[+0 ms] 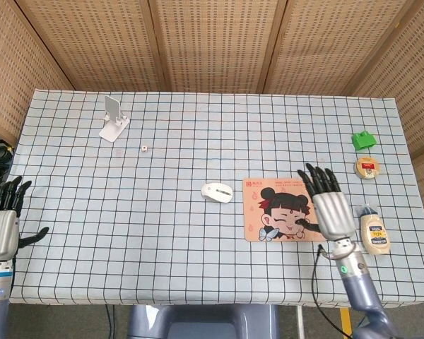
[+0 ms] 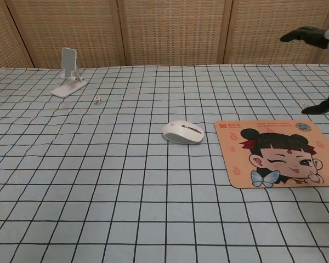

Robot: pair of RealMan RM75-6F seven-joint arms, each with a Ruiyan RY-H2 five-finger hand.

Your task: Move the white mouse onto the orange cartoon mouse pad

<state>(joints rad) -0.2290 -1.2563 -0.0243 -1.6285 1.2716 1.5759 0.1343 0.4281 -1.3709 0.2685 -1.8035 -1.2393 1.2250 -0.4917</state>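
Note:
The white mouse (image 1: 217, 192) (image 2: 183, 132) lies on the checked cloth just left of the orange cartoon mouse pad (image 1: 279, 209) (image 2: 274, 152), apart from it. My right hand (image 1: 328, 206) (image 2: 317, 38) hovers open over the pad's right edge, fingers spread, holding nothing. My left hand (image 1: 1, 224) hangs open at the table's left edge, far from the mouse; the chest view does not show it.
A white phone stand (image 1: 114, 119) (image 2: 67, 73) and a small die (image 1: 145, 148) (image 2: 97, 100) sit at the back left. At the right stand a green block (image 1: 362, 140), a round tin (image 1: 367, 167) and a squeeze bottle (image 1: 374, 230).

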